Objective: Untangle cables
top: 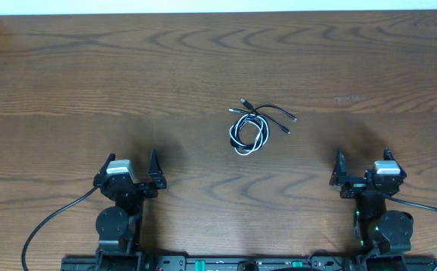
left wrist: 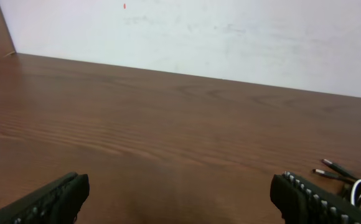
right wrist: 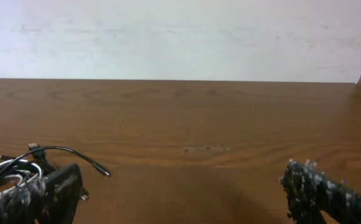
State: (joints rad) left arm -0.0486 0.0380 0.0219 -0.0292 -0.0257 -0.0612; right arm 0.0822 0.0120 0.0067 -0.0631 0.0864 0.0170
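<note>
On the table [top: 68, 75], tangled cables [top: 252, 126] well apart from released left pincer [top: 132, 159] and released right pincer [top: 363, 157]

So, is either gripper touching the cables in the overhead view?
No, the cables lie in a bundle, clearly apart from the left gripper and the right gripper.

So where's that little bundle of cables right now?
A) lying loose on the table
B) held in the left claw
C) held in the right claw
A: the cables lie tangled on the table, apart from the open left gripper and right gripper.
</note>
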